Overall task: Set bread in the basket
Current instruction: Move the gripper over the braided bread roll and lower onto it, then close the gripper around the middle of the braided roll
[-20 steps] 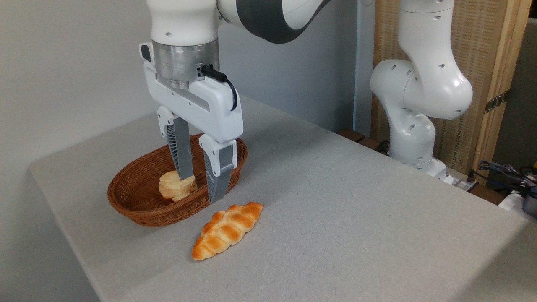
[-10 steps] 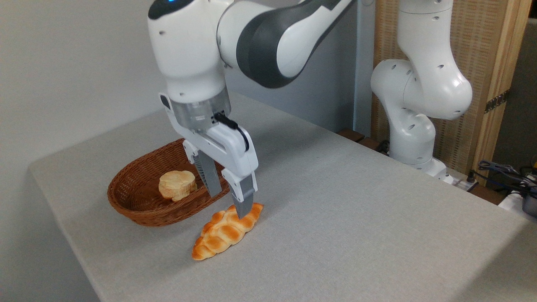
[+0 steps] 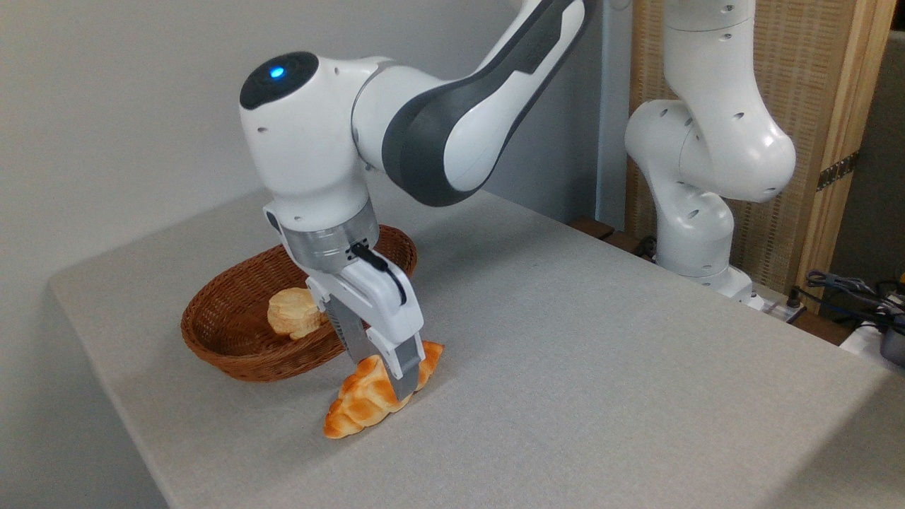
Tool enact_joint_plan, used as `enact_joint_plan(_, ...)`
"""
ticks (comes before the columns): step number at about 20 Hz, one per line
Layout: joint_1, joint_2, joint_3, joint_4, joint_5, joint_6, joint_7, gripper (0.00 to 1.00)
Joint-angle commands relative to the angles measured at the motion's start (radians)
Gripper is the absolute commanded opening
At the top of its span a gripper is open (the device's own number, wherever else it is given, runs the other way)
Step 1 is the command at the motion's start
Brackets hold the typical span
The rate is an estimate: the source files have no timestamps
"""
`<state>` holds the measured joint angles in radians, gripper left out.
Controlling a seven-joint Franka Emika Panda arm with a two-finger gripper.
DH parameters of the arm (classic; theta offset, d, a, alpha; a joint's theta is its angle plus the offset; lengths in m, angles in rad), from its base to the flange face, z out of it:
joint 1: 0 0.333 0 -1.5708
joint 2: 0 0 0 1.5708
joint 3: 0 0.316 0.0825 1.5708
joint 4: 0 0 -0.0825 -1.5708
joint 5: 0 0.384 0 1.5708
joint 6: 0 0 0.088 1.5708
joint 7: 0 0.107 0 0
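gripper (image 3: 382, 375) open, fingers straddling bread (image 3: 360, 403) | basket (image 3: 212, 339) just beside | table (image 3: 601, 353) right side free

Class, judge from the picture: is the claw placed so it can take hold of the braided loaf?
Probably yes: the claw straddles the braided loaf on the table; nothing blocks it.

— What is changing with the hand (image 3: 382, 375)?
— It is dropping from above the basket (image 3: 233, 353), swinging out over the desk (image 3: 601, 353) and coming down on the bread (image 3: 357, 406).
— And its fingers?
— They are now straddling the loaf's middle, one on each side, where a second ago they hung over the basket.
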<state>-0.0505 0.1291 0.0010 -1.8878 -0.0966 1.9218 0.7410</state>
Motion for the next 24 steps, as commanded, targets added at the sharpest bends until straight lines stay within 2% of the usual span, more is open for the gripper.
enact_joint_plan(1, -0.014, 0.021, -0.007, -0.004, -0.018, 0.043, -0.005, 1.0)
enact_joint_plan(8, -0.015, 0.038, -0.018, -0.004, -0.015, 0.048, 0.001, 0.98)
enact_joint_plan(9, -0.014, 0.038, -0.018, -0.004, -0.011, 0.046, 0.003, 0.92)
enact_joint_plan(10, -0.014, 0.038, -0.018, -0.004, -0.008, 0.042, 0.006, 0.79)
enact_joint_plan(11, -0.012, 0.038, -0.016, -0.004, -0.008, 0.034, 0.017, 0.6)
enact_joint_plan(13, -0.011, 0.038, -0.016, -0.004, -0.008, 0.031, 0.024, 0.41)
enact_joint_plan(15, -0.009, 0.038, -0.015, -0.004, -0.008, 0.031, 0.024, 0.35)
enact_joint_plan(24, -0.008, 0.034, -0.009, -0.004, -0.009, 0.023, 0.026, 0.36)
